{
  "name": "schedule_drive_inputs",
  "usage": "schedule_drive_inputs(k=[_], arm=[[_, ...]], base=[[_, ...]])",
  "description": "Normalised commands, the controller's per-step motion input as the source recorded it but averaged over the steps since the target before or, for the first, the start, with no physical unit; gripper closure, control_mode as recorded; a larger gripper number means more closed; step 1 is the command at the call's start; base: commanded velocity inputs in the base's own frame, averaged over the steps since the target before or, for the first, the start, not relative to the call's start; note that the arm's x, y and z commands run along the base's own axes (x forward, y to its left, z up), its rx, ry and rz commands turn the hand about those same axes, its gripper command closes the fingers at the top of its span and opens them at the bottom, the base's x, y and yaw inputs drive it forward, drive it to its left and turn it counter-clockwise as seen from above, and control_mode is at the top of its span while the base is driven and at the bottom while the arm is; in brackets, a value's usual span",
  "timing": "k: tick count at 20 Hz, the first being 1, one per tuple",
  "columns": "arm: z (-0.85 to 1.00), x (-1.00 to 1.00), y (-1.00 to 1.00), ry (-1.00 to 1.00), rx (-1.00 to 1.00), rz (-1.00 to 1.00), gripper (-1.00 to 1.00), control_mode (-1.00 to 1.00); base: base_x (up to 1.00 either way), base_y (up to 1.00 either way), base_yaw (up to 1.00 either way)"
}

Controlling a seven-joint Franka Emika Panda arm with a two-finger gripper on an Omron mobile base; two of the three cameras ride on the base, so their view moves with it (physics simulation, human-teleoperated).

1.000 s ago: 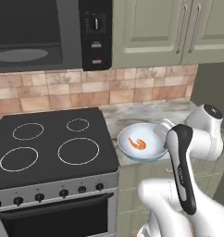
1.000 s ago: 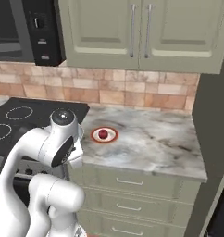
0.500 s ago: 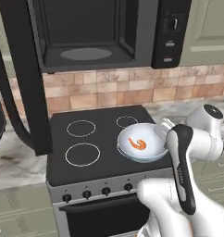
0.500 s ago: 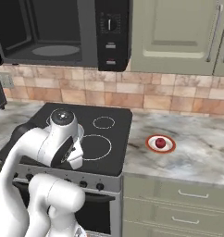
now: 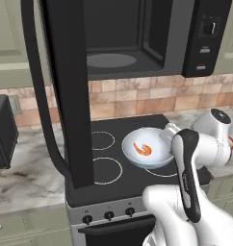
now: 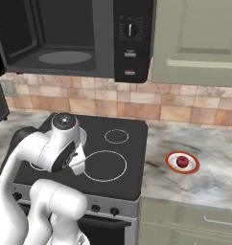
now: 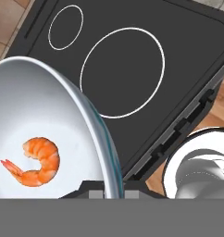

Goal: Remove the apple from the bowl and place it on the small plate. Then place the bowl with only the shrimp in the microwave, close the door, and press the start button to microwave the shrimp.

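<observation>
My gripper [image 7: 112, 186] is shut on the rim of the white bowl [image 7: 94, 121], which hangs level above the stove. The orange shrimp [image 7: 37, 161] lies alone inside it. From the left base view the bowl [image 5: 129, 157] with the shrimp [image 5: 143, 149] hovers over the right burners, and the gripper [image 5: 168, 135] holds its right edge, mostly hidden by my arm. The black microwave [image 5: 137, 43] is above, its cavity empty, and its door [image 5: 65, 96] is swung wide open to the left. The dark red apple [image 6: 183, 161] rests on the small plate [image 6: 171, 166] on the counter to the right.
The black stove top [image 6: 113, 184] lies under the bowl. The microwave's control panel [image 6: 131, 40] with dial and buttons is right of the cavity. A small black appliance [image 5: 0, 132] stands on the left counter. A pale green cabinet [image 6: 199, 38] hangs at upper right.
The whole picture has shifted: the base has driven left, so the stove and open microwave now face me and the plate lies off to the right. The bowl stays in my gripper.
</observation>
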Motion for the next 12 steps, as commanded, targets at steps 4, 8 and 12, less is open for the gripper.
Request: schedule_drive_inputs(k=[4,8,12], arm=[[0.0,0.0,0.0,0.0,0.0,0.0,1.0,1.0],[0.0,0.0,0.0,0.0,0.0,0.0,1.0,1.0],[0.0,0.0,0.0,0.0,0.0,0.0,1.0,1.0]], base=[[0.6,0.17,0.0],[0.34,0.01,0.0],[0.19,0.0,0.02]])
